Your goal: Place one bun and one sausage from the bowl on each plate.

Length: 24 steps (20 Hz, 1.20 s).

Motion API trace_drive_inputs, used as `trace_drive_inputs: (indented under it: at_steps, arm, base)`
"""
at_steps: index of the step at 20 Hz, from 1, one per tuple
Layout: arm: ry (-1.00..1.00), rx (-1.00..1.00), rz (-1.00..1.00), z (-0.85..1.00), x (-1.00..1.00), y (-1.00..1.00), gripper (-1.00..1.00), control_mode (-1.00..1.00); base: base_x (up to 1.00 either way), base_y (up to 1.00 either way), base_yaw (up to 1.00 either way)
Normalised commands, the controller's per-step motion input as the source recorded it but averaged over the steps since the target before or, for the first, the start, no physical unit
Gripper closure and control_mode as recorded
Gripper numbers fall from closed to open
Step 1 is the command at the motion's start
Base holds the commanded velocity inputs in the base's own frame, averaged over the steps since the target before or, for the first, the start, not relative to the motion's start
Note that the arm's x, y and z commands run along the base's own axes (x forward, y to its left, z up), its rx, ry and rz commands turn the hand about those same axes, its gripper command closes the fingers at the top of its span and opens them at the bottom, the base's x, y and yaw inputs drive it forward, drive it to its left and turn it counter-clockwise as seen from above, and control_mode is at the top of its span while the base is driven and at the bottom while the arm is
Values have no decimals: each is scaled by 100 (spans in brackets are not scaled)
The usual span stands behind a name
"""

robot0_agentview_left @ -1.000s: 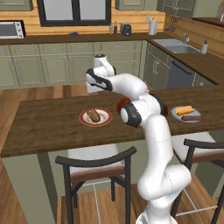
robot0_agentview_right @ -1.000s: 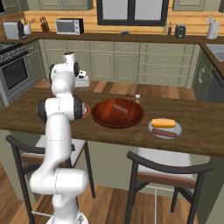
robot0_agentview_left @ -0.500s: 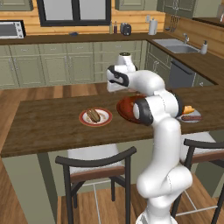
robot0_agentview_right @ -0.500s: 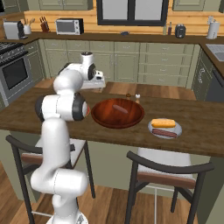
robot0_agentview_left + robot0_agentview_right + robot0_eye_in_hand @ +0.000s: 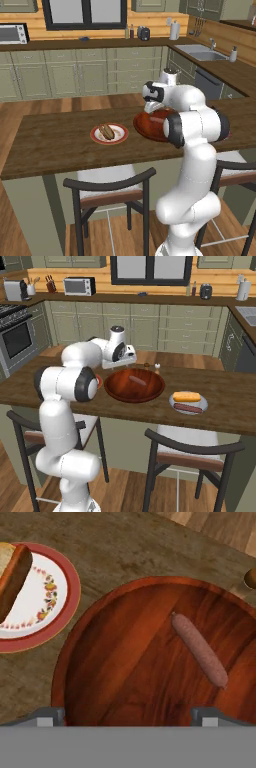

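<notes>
Sausage [image 5: 200, 649] lies alone in the bowl [image 5: 125, 662], right of the bowl's middle in the hand view, its long axis running diagonally from upper left to lower right there. In the right base view the sausage [image 5: 137, 379] lies slanted too, near the bowl's [image 5: 134, 387] centre, pointing across the table [image 5: 225, 411] from back left to front right.

The red-rimmed plate [image 5: 60, 607] sits just beside the bowl, apart from it, and carries a bun with a sausage laid on it at its left edge of the hand view. In the left base view this plate [image 5: 109, 133] is to the left of the bowl [image 5: 150, 125], and the arm hides much of the bowl and everything to its right. The right base view shows what is hidden there: a grey plate [image 5: 188, 402] to the right of the bowl, with a bun [image 5: 186, 397] and a second sausage [image 5: 191, 408] lying side by side, both roughly along the table's length. Behind the bowl stand two small shakers [image 5: 152, 365].

The arm rises, bends over at its elbow, and reaches forward with the hand turned down over the bowl's left half. The end effector [image 5: 128, 714] hovers above the bowl, jaws spread wide and holding nothing; its fingertips [image 5: 50, 714] frame the bowl's inside.
</notes>
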Motion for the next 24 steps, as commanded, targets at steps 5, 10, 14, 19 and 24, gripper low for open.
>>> trace_drive_inputs:
  at_steps: [5, 10, 14, 19, 24]
  arm:
    - [0, 0, 10, -17, 6, -41, -100, -100]
    - [-4, -3, 2, -30, 4, -21, -100, -100]
    - [-1, -11, 1, -21, 19, 0, -100, -100]
    - [0, -10, 0, -15, 25, 0, -100, -100]
    - [0, -2, 0, -10, 27, 0, -100, -100]
  base:
    - [0, 0, 0]
    - [0, 0, 0]
    - [0, 0, 0]
    - [0, 0, 0]
    - [0, 0, 0]
